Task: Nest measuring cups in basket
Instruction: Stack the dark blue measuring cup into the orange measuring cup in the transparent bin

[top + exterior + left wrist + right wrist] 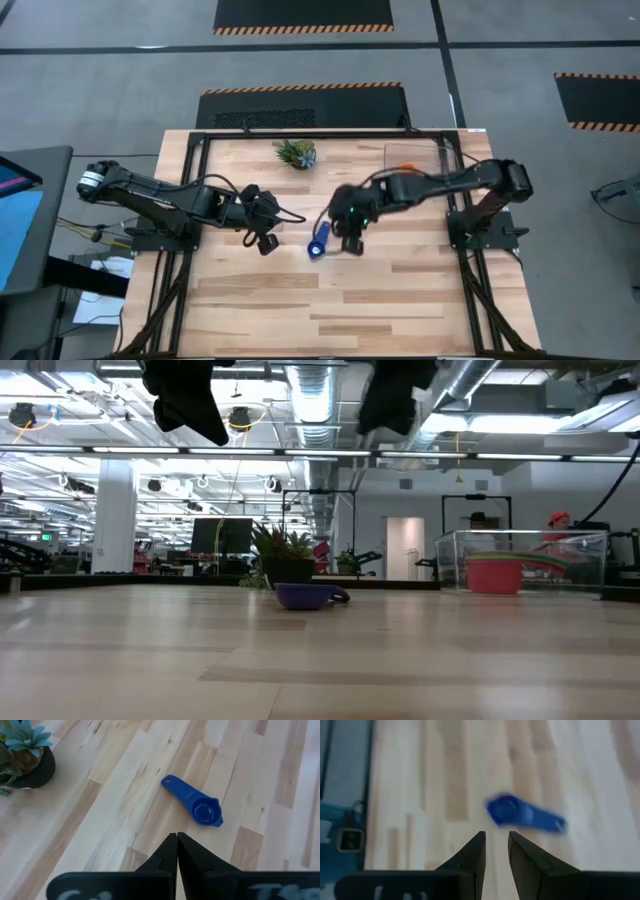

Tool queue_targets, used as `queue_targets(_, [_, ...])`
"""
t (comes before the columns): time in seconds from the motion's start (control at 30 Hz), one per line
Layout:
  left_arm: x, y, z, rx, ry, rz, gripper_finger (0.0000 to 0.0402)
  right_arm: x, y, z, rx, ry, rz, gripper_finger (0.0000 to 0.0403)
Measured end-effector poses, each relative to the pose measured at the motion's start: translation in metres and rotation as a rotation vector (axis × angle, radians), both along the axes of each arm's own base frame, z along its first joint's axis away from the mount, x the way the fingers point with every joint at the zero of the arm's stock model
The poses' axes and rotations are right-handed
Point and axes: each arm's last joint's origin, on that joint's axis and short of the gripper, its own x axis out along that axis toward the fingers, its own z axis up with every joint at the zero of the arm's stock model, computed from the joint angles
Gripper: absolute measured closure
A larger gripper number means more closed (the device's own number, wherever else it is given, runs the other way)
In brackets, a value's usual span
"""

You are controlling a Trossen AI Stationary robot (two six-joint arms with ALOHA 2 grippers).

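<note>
the pale wooden plank tabletop carries little: most of the job looks done already, with 1 loose cup left out near its middle. the 2 dark arms reach in from either side and meet over that middle stretch, both raised well clear of the wood in the low view, which suits a travel height rather than a grasp.

the clear see-through plastic basket, square with rounded corners, stands at the far right corner of the tabletop, near the right arm's base. inside it sits a red round plastic cup with other coloured rims showing at its top edge, green and yellow as far as i can tell; how many are stacked there i cannot tell.

the small spiky green potted plant in its dark pot stands at the far edge near the centre, apart from both cup and basket and off the likely path between them.

the right tool hangs just beside and above the loose cup, its fingers parted with nothing between them, probably so it can straddle the flat handle. the left tool waits on the cup's other side, near it, fingers pressed together and empty.

the small dark blue plastic measuring cup, round bowl with a short flat handle, lies open side up on bare wood between the 2 tools. nothing blocks it.
</note>
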Motion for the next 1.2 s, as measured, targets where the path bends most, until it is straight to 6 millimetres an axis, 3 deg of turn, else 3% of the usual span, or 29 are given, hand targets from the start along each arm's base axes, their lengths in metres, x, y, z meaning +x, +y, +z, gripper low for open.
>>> queue_targets(0.23, [-0.005,0.002,-0.003,0.016,0.043,0.059,0.0401,0.027,0.049,-0.028,-0.069,-0.101,0.205,0.0296])
queue_targets(0.4, [-0.013,0.005,0.005,0.065,-0.004,0.148,0.0401,0.035,0.065,-0.06,-0.124,-0.041,0.309,0.0296])
queue_targets(0.67, [-0.041,0.002,0.026,0.111,-0.077,0.141,0.0401,0.05,0.064,-0.085,-0.137,-0.004,0.314,0.0296])
queue_targets(0.9, [-0.049,-0.002,0.032,0.095,-0.108,0.113,0.0401,0.066,0.048,-0.068,-0.223,-0.084,0.382,0.0296])
queue_targets(1.07, [-0.049,-0.004,0.031,0.056,-0.093,0.078,0.0401,0.07,0.026,-0.068,-0.257,-0.07,0.323,0.0294])
queue_targets(1.2, [-0.049,-0.005,0.03,0.034,-0.081,0.057,0.0401,0.072,0.024,-0.096,-0.227,0.053,0.287,0.0274])
